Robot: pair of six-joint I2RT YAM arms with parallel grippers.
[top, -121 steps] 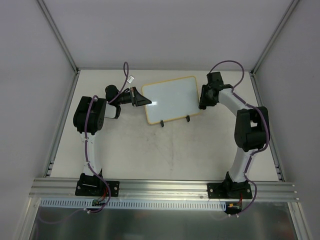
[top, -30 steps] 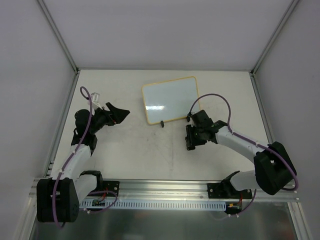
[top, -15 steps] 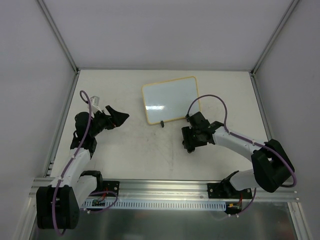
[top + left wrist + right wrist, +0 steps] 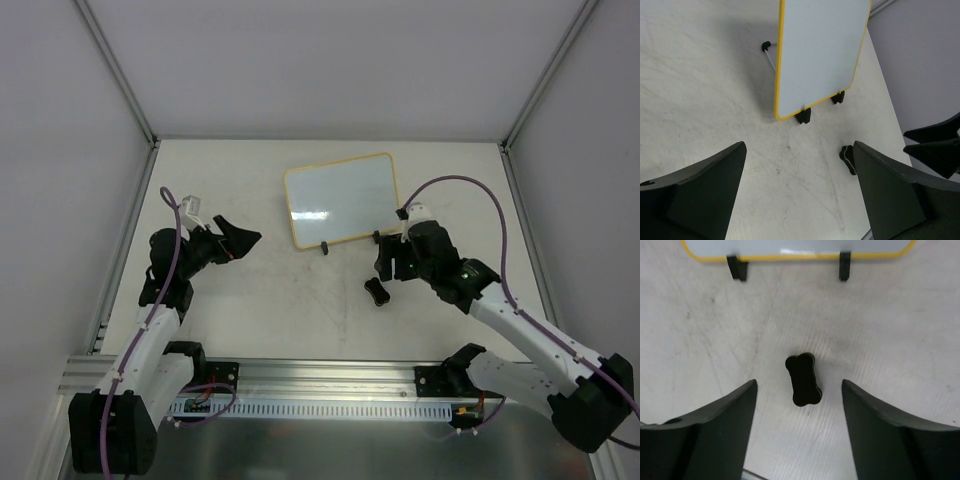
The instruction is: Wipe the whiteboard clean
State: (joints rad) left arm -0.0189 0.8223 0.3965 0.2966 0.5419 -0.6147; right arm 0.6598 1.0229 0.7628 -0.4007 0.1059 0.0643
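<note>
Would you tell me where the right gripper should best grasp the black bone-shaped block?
At its narrow waist, from straight above: the bone-shaped block lies flat, lengthwise between the fingers of the open right gripper, so they would likely close across the pinched middle.

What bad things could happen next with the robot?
The black block is small and lies loose ahead of the open right gripper; it might slip out when pinched. The whiteboard stands on two little front feet and a prop leg behind, so a push might slide or tip it.
</note>
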